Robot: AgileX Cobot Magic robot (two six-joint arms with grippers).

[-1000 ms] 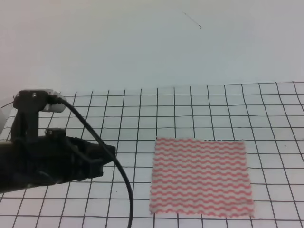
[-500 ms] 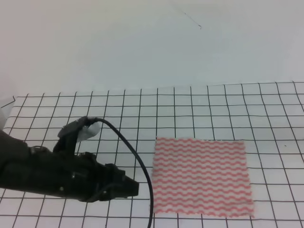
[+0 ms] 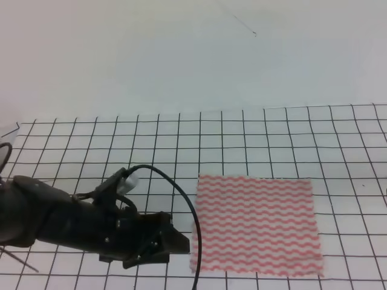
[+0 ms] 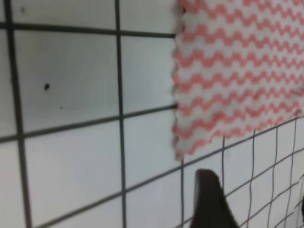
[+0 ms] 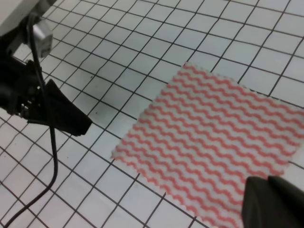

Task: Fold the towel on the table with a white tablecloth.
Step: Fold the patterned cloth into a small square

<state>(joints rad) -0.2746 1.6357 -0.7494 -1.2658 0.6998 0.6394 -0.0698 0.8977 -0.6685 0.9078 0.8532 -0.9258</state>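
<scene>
The towel [image 3: 256,225], pink-red and white wavy stripes, lies flat on the table with a white gridded tablecloth [image 3: 242,133], right of centre. My left gripper [image 3: 179,244] is low over the table, its tip just left of the towel's near left corner, and its jaws look open and empty. In the left wrist view that towel corner [image 4: 223,80] lies just beyond one dark fingertip [image 4: 209,199]. The right wrist view shows the towel [image 5: 209,147] from above, the left gripper [image 5: 81,124] beside it, and part of my right gripper's fingers [image 5: 273,202] at the bottom right.
A black cable [image 3: 181,199] loops from the left arm down past the towel's left edge. A plain white wall [image 3: 193,54] rises behind the table. Bare gridded cloth surrounds the towel on all sides.
My left arm has lowered and reached right, bringing its gripper from the far left to the towel's near left corner. The towel has not moved.
</scene>
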